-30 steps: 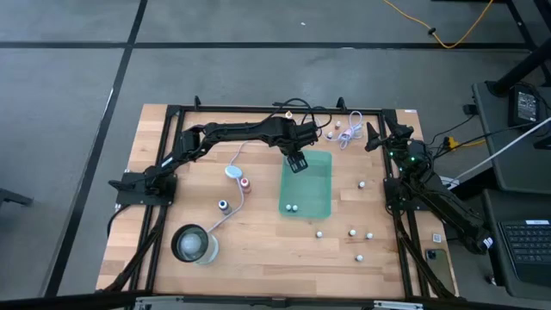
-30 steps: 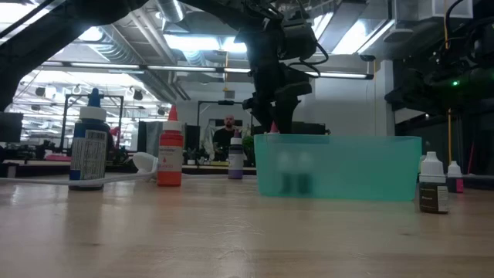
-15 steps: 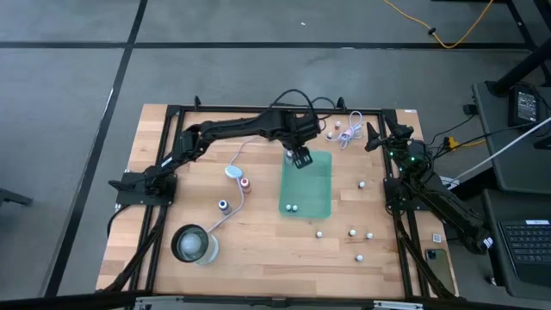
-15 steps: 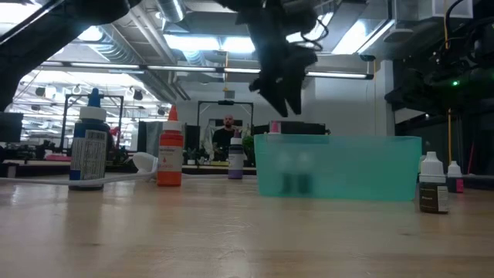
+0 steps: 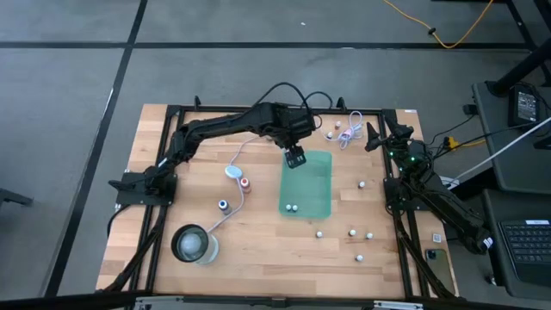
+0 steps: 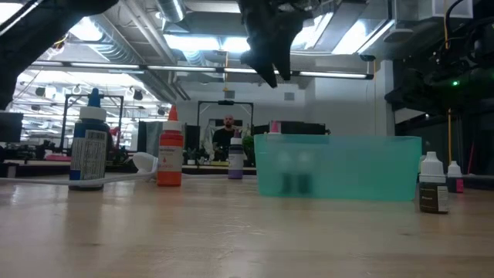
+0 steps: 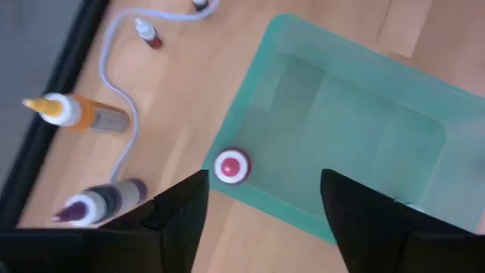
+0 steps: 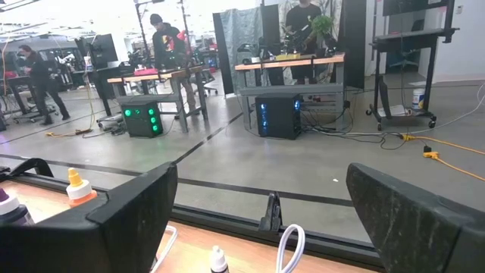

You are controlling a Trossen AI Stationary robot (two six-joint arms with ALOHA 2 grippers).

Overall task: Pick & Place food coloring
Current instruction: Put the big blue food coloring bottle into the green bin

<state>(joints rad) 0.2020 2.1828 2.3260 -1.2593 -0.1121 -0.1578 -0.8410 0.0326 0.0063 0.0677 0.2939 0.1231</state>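
While the left tool [image 5: 295,158] hangs above the far end of the green tray [image 5: 320,203], just above centre in the high view, its jaws stand apart with nothing between them. In the left wrist view a red-capped bottle [image 7: 231,166] stands upright inside the tray's corner. Two more bottles [image 5: 293,207] sit at the tray's near end. Outside the tray, a red bottle [image 5: 244,182] and a blue bottle [image 5: 223,205] stand left of centre on the table [image 5: 258,241], beside a white cable [image 5: 229,207]. Several white-capped bottles [image 5: 352,232] are scattered at lower right. The right tool [image 8: 261,227] waits at the upper right edge of the table, jaws wide and empty.
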